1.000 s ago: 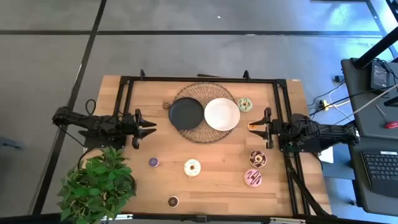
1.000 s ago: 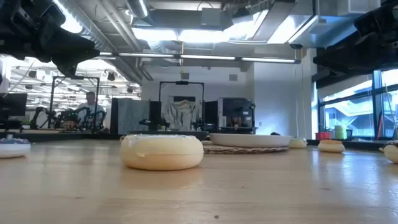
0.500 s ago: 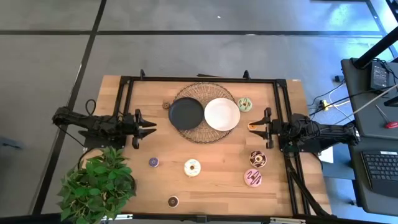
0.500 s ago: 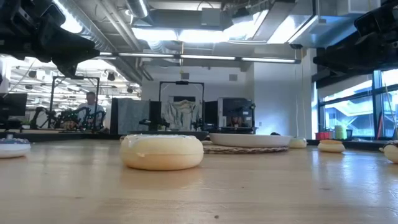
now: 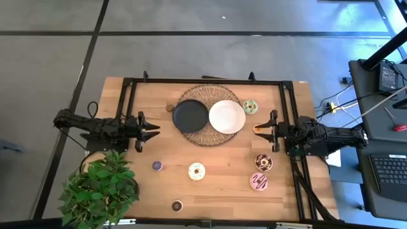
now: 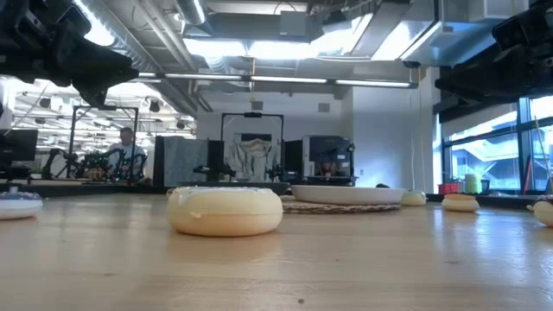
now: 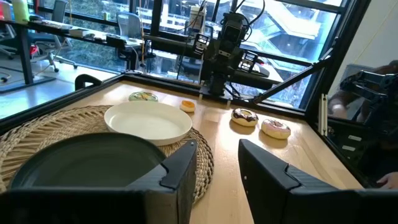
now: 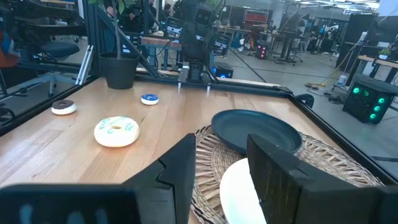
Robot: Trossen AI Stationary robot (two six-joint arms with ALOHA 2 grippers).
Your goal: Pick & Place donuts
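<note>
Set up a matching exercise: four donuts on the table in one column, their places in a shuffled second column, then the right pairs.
1. green donut
2. cream donut
3. orange donut
4. purple donut

A. at the right gripper's tips
B. beside the white plate
C. near the plant
D. middle of the table's front half

Pairs: 1-B, 2-D, 3-A, 4-C

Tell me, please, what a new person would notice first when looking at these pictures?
Probably the black plate and the white plate, side by side on a round woven mat at the table's far middle. Next, the donuts scattered on the bare wood: a cream one near the front centre, and a chocolate one and a pink one on the right. The left gripper and right gripper wait open at opposite sides, holding nothing.
</note>
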